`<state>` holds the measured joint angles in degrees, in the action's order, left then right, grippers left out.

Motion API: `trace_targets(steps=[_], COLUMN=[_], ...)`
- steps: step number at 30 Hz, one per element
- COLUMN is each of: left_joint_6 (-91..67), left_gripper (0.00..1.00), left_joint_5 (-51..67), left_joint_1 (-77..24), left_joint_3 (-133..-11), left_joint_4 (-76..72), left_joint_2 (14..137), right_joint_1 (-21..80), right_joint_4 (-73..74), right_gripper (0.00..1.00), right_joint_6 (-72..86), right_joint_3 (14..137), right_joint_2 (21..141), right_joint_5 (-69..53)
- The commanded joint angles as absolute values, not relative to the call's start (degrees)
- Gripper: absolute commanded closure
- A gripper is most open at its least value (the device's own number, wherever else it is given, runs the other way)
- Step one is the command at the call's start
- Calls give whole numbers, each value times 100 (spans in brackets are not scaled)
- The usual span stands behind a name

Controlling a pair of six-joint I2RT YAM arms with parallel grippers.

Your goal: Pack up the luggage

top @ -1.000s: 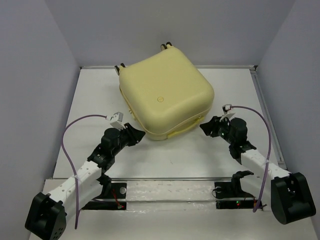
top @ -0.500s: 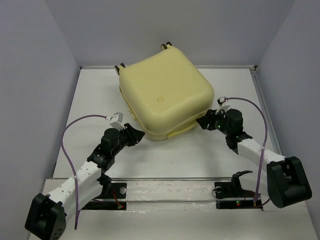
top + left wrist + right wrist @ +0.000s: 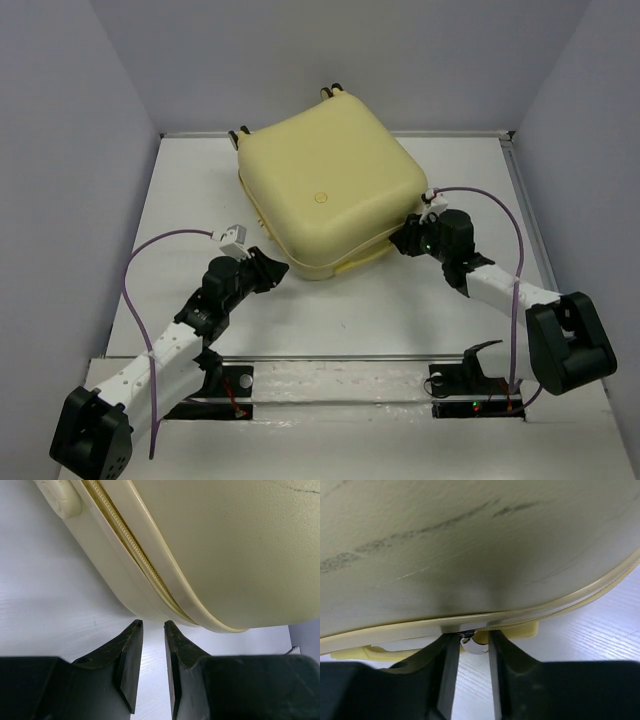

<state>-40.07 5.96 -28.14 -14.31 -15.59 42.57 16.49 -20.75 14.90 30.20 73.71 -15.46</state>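
Observation:
The luggage [image 3: 330, 190] is a pale-yellow hard-shell suitcase lying flat and closed at the table's middle back, with its wheels [image 3: 333, 92] at the far side. My left gripper [image 3: 283, 270] is at its front-left corner, just short of the shell [image 3: 225, 545] and its zipper seam [image 3: 135, 550]. Its jaws are a narrow gap apart and empty [image 3: 152, 626]. My right gripper [image 3: 400, 243] is pressed against the suitcase's right front side [image 3: 470, 545]. Its jaws [image 3: 474, 639] are closing around a small silver zipper pull [image 3: 473, 645] that hangs from the seam.
The white table [image 3: 330, 320] is walled at the back and on both sides. A yellow handle [image 3: 362, 262] sticks out of the suitcase's front edge between the two grippers. A metal rail [image 3: 330, 357] runs along the near edge by the arm bases.
My right gripper has moved left and away from me, from open table up against the suitcase's side seam and around the zipper pull. The left arm and the suitcase have not moved.

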Motion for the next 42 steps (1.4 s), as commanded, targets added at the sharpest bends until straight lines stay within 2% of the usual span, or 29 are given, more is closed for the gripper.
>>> trace_targets(steps=[1,5,9,15,18,19,22,25,30,35,38,39,41,42], left_joint_6=[-3788,-3744,-3709,-3709,-3770,-3779,-3849,-3964,-3947,-3728,-3255,-3165,-3042,-3024], left_gripper=[65,65,65,65,65,65,65,65,67,66,44,28,6,3], left_joint_5=[483,475,475,536,633,659,642,536,492,440,141,-268,-614,-615], left_joint_1=[-2839,-2830,-2839,-2830,-2848,-2865,-3005,-3260,-3515,-3481,-3463,-3463,-3358,-3262], left_joint_3=[-1749,-1811,-1881,-2118,-2320,-2381,-2627,-2742,-2900,-3084,-3618,-3821,-4400,-4560], left_joint_4=[-1652,-1626,-1635,-1880,-2179,-2267,-2636,-2890,-2971,-2412,-1471,-1076,-120,112], left_joint_2=[4254,4254,4280,4596,4930,5009,5352,5695,6012,5872,5626,5555,5328,5239], right_joint_1=[1951,2091,2293,2689,3739,3744,5564,6928,7820,7875,7875,7875,7875,7875], right_joint_4=[-1978,-2012,-2048,-1934,-1601,-1539,-1477,-1476,-2440,-3933,-4366,-4420,-4229,-4114], right_gripper=[71,77,93,93,93,93,93,93,93,93,93,93,93,93], right_joint_6=[1318,1388,1415,1547,1722,1818,2346,2662,2673,2470,2829,2839,2839,2839], right_joint_3=[3314,3200,3138,3006,3023,3023,3155,3734,4919,5090,4565,4405,4036,3938], right_joint_2=[7374,7269,7198,6874,6698,6662,6670,7275,8453,9333,9125,9010,8625,8500], right_joint_5=[-423,-71,193,176,44,-174,-308,444,939,1397,1748,1775,1836,1828])
